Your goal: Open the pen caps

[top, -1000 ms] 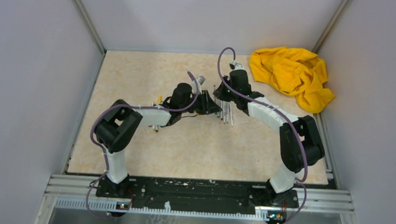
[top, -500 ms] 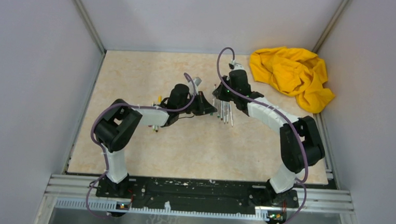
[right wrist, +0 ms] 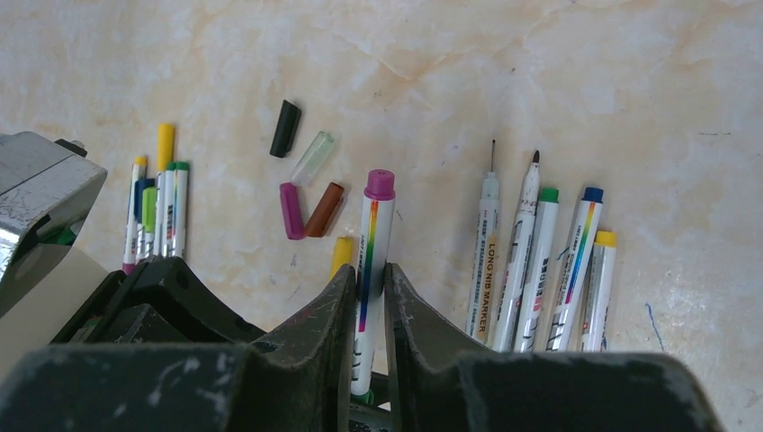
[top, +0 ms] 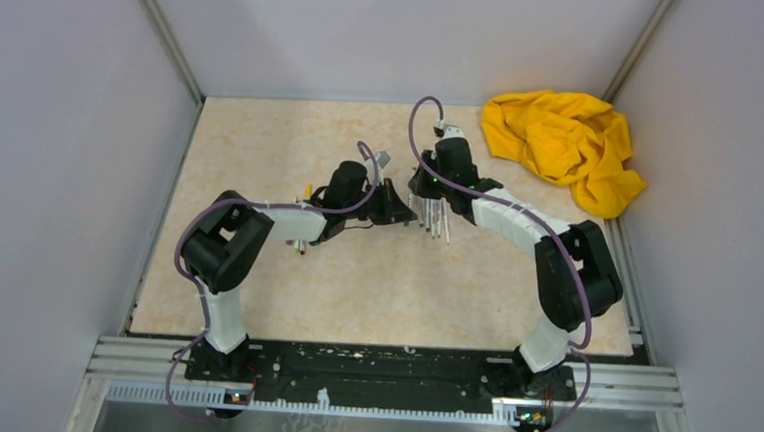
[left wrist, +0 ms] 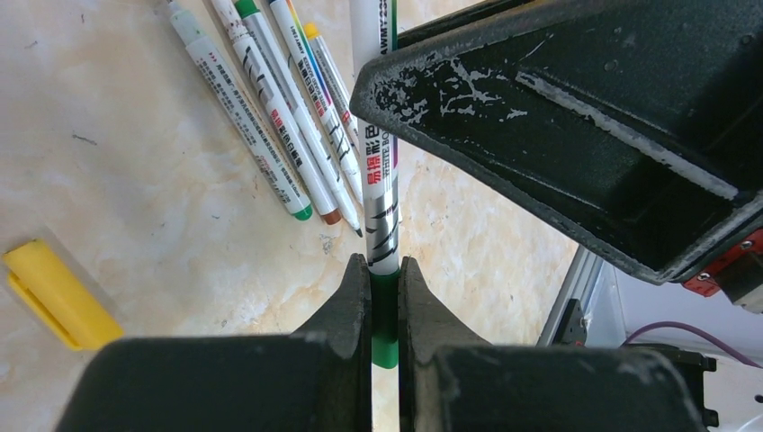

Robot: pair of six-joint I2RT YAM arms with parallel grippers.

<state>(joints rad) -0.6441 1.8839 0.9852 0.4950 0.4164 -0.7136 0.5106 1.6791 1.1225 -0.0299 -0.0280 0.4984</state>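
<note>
Left gripper [left wrist: 384, 270] clenched on green pen cap [left wrist: 384, 315]; right gripper [right wrist: 368, 274] slightly open around the same pen's marker barrel [right wrist: 372, 234]. Loose purple cap [right wrist: 290, 211] and brown cap [right wrist: 323, 210] lie just beside it.

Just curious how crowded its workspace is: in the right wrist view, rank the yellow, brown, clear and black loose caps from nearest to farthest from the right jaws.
From the right gripper, slightly open around a marker:
1. yellow cap, beside the jaws, picture-left.
2. brown cap, above that.
3. clear cap, higher still.
4. black cap, farthest, top left.
</note>
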